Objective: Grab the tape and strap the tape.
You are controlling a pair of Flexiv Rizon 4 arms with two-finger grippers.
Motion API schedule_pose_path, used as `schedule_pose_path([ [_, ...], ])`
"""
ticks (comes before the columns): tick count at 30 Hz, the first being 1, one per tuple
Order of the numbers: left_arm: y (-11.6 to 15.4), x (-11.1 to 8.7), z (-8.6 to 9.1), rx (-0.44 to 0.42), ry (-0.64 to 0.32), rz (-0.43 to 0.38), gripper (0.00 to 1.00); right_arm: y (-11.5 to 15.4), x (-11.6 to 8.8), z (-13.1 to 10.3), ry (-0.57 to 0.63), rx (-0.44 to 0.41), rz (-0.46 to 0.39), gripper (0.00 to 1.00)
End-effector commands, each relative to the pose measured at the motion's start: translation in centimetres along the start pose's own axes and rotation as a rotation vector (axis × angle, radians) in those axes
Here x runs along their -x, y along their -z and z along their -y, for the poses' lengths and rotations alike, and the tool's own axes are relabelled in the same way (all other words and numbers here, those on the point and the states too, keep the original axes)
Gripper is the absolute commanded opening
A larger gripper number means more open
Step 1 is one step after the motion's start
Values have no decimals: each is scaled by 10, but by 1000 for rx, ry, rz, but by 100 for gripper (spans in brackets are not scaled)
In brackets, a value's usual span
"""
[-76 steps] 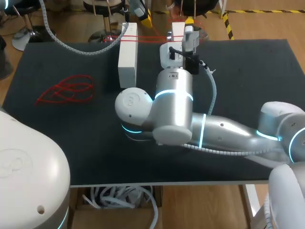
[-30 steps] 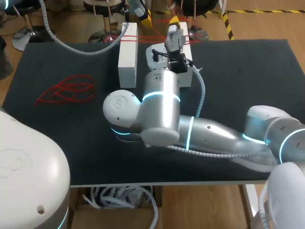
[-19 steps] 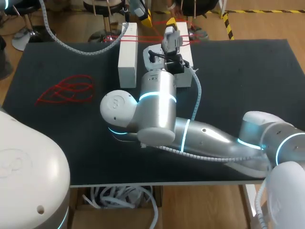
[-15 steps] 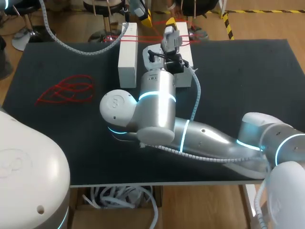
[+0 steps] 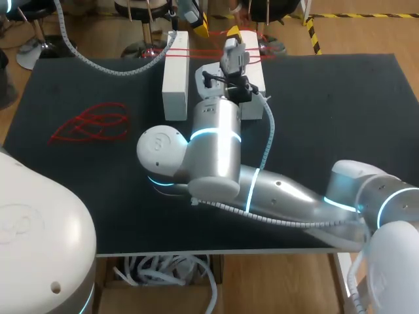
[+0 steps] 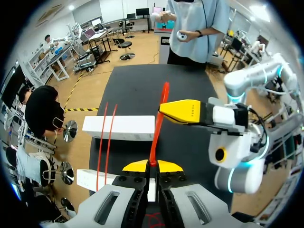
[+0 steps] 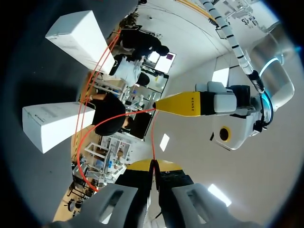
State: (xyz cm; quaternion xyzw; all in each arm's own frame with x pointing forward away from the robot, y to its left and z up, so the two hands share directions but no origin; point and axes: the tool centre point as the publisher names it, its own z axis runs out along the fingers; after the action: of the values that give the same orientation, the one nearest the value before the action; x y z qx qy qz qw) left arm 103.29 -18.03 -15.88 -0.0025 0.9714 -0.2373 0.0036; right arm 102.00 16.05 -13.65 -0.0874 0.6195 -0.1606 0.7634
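Left gripper [image 6: 153,166] pinching red tape [image 6: 155,137], right gripper [image 7: 153,166] clamping same strand

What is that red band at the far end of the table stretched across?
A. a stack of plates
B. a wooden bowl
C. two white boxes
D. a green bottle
C: the red tape runs from the left white box across to the right white box, passing over both.

A dark, matte table [image 5: 340,98] with a pale front edge, evenly lit from above.
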Motion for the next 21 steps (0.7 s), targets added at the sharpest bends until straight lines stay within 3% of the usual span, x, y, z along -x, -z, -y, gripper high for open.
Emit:
schedule_pose_path([
  [1,1,0,1,4,1,-1,0,-1,4,2,0,2,-7,0],
  [21,1,0,1,4,1,-1,0,4,6,9,2,6,-17,0],
])
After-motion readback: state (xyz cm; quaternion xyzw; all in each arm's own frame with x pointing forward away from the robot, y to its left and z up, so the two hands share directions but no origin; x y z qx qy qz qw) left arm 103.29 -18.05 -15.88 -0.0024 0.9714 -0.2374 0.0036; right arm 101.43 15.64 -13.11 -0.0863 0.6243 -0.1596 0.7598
